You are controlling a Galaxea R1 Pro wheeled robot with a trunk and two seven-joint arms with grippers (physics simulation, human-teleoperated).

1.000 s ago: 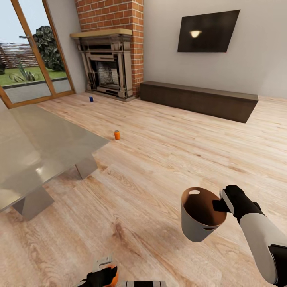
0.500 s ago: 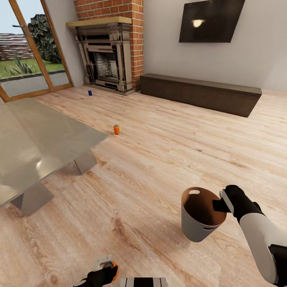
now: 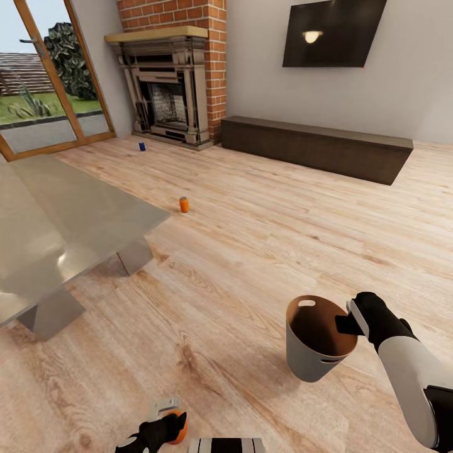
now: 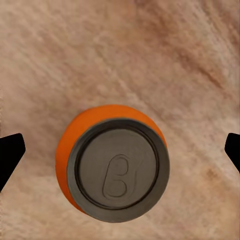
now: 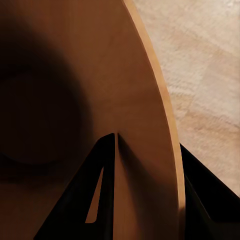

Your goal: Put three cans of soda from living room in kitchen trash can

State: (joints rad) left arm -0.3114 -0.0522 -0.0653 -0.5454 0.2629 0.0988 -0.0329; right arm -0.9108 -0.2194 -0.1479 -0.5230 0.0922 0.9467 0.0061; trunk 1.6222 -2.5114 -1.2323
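Orange aluminium soda can (image 4: 114, 162) stands upright on the light wood floor between the left gripper's (image 4: 120, 150) released jaws; closing off-centre could topple it. Right gripper (image 5: 145, 165) is clenched on the grey bucket-like trash can's (image 3: 318, 340) rim.

Bright, even daylight — soft floor shadows; wrist views perhaps slightly blurred.
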